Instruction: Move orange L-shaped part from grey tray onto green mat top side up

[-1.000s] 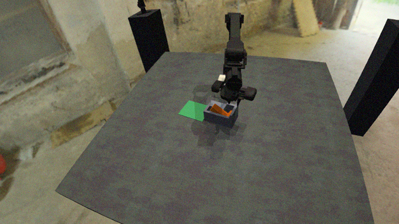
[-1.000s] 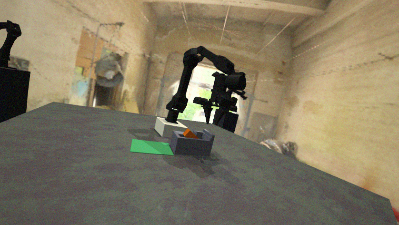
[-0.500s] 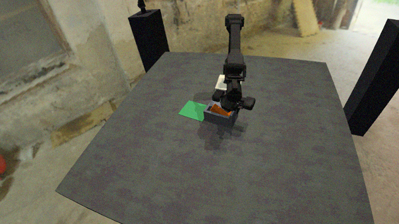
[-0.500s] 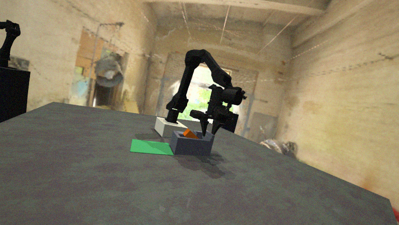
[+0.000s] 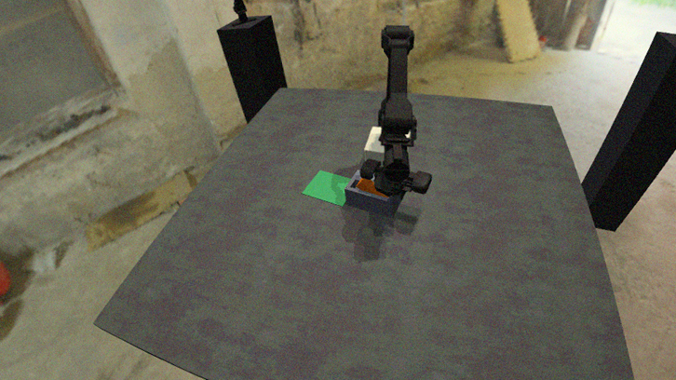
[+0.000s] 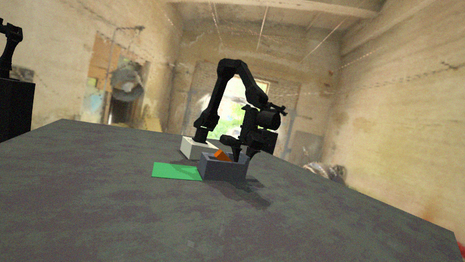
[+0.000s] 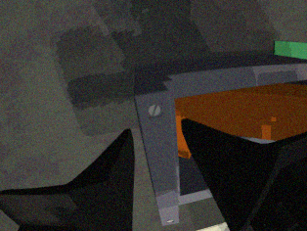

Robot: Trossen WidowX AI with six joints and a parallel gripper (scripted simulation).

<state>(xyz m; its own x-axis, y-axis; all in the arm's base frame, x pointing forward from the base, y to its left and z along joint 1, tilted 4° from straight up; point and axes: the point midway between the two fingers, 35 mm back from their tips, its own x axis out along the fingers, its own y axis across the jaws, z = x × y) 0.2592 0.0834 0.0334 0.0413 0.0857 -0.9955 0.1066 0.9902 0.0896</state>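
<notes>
The orange part (image 5: pixel 369 186) (image 6: pixel 222 155) (image 7: pixel 220 110) lies tilted in the pocket of the grey tray (image 5: pixel 372 202) (image 6: pixel 222 170) (image 7: pixel 155 147). Its end toward the green mat (image 5: pixel 323 188) (image 6: pixel 168 171) (image 7: pixel 293 49) stands up above the tray rim. Its L-shaped end is low and partly hidden behind a finger. My gripper (image 6: pixel 243 159) (image 7: pixel 156 128) is partly open with the tray's end wall between its fingers. It is low over the tray's end away from the mat, one finger inside the rim beside the L-shaped end, the other outside the tray wall. Whether that finger touches the part cannot be told.
The arm's white base block (image 5: pixel 372 143) (image 6: pixel 194 151) stands close behind the tray. The mat lies flat against the tray's other end. Black pillars (image 5: pixel 253 58) (image 5: pixel 647 123) stand beyond the table edges.
</notes>
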